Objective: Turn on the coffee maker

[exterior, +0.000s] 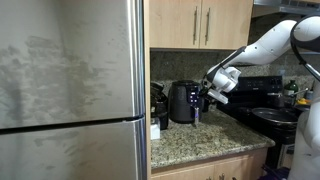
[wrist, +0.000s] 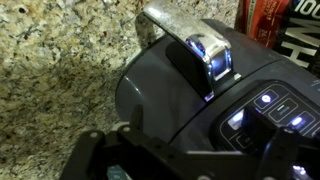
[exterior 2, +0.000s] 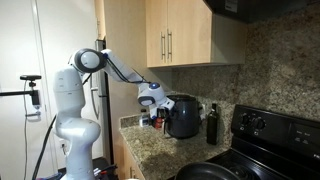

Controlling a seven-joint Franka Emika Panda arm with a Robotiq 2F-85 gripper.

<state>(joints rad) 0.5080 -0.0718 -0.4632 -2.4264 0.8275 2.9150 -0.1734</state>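
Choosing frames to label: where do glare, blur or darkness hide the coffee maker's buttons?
Wrist view: the coffee maker fills about half the frame, its lit buttons bloom slightly, the chrome handle glares, the pincer at the bottom is dark and soft. In both exterior views it is a small dark shape, buttons unreadable.

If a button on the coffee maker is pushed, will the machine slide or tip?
Probably it stays put: the coffee maker is broad and squat, so tipping seems unlikely. Its glossy shell and the polished granite counter may let it slide a little. The lit buttons appear to face forward, so pressing likely pushes it back.
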